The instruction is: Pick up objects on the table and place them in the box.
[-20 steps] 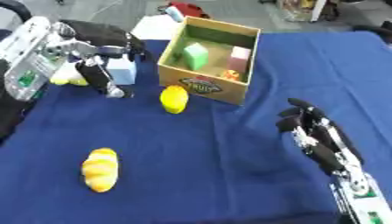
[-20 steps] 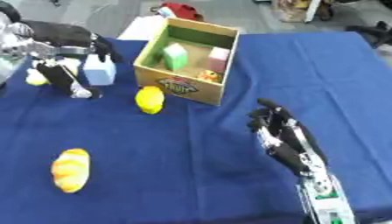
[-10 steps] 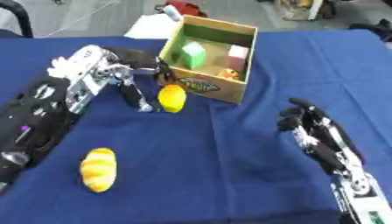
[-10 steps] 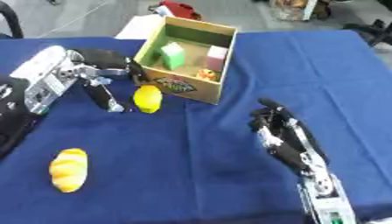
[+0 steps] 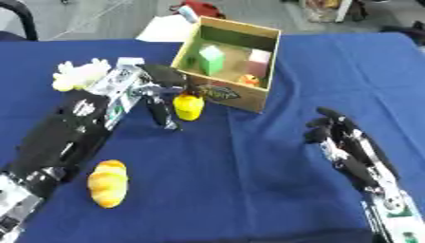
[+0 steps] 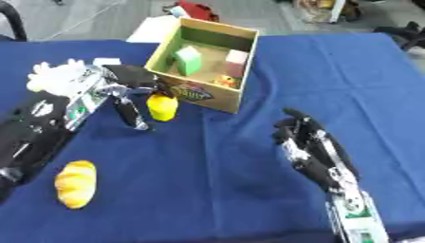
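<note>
**Left eye view: left hand at the yellow toy cupcake beside the box**

Left eye view, looking down on a blue worktop (image 5: 249,190). Left hand (image 5: 158,88) reaching in from the lower left, fingers (image 5: 162,114) straight and spread apart, pointing down onto the cloth, clamped on nothing. Just beside those fingers, on their right, a small yellow toy cupcake, upright, close against the front wall of the box (image 5: 241,97); contact between hand and cupcake not clear enough to tell. Cardboard box open at the top, set toward the far middle of the worktop, with a green block (image 5: 211,59), a pink block (image 5: 259,58) and a small orange-and-yellow thing (image 5: 248,80) inside. Near the left arm's far side, a pale yellow-white fluffy thing (image 5: 79,75) on the cloth. Well apart, toward the near left, an orange-yellow bread-shaped thing (image 5: 108,182) lying alone. Right hand (image 5: 345,142) idle at the lower right, fingers up and relaxed, apart, holding nothing.
</note>
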### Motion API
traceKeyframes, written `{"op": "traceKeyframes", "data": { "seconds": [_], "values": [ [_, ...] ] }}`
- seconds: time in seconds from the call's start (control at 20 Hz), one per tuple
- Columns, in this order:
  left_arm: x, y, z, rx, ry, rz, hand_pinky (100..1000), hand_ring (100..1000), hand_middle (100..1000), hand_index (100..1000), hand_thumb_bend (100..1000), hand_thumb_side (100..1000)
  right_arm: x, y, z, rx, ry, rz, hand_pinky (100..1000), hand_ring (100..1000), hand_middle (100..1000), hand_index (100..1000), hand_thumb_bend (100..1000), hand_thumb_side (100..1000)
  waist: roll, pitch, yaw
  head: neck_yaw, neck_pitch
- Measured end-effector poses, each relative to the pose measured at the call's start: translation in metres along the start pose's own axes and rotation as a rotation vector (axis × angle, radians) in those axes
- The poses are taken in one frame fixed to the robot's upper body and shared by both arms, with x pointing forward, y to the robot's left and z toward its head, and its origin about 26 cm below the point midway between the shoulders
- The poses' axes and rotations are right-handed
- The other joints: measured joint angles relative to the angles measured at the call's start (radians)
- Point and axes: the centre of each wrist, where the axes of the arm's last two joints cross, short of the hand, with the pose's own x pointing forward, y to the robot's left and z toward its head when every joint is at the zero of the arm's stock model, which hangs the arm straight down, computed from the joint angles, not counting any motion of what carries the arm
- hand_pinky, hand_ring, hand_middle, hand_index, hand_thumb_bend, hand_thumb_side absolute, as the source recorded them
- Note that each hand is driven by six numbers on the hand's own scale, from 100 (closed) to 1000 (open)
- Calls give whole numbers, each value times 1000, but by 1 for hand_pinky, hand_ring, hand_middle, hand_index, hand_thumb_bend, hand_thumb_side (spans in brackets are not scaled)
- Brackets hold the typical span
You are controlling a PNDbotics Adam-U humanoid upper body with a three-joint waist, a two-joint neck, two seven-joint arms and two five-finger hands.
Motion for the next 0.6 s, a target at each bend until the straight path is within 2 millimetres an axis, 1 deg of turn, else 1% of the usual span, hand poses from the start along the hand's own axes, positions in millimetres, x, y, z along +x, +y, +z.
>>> {"op": "traceKeyframes", "data": {
  "seconds": [0.05, 0.1, 0.15, 0.3, 0.4, 0.5, 0.6],
  "values": [
    [-1, -2, -1, 17, 17, -11, 626, 529, 546, 729, 316, 253, 0, 0, 0, 0, 0, 0, 643, 646, 663, 892, 100, 419, 0, 0, 0, 1, 0],
    [-2, -2, -1, 44, 33, -19, 605, 503, 515, 701, 288, 245, 0, 0, 0, 0, 0, 0, 643, 646, 663, 892, 100, 419, 0, 0, 0, 2, 0],
    [-3, -3, -1, 79, 48, -26, 574, 464, 466, 654, 253, 233, 0, 0, 0, 0, 0, 0, 643, 645, 663, 892, 100, 419, 0, 0, 0, 3, 0],
    [-6, -1, 2, 181, 72, -38, 563, 448, 442, 628, 236, 229, 0, 0, 0, 0, 0, 0, 643, 645, 663, 892, 100, 418, 0, 0, 1, 4, 0],
    [-10, 8, 10, 235, 74, -55, 569, 451, 444, 631, 236, 227, 0, 0, 0, 0, 0, 0, 643, 645, 663, 892, 100, 418, 0, 0, 3, 6, 0],
    [-14, 27, 22, 291, 69, -79, 577, 455, 446, 635, 242, 222, 0, 0, 0, -1, 0, 0, 643, 645, 663, 892, 100, 418, 0, 0, 6, 7, 0],
    [-17, 53, 38, 351, 71, -105, 592, 466, 459, 649, 297, 220, 0, 0, 0, -1, 1, 0, 643, 645, 663, 892, 100, 418, 0, 0, 7, 6, 0]
  ]
}}
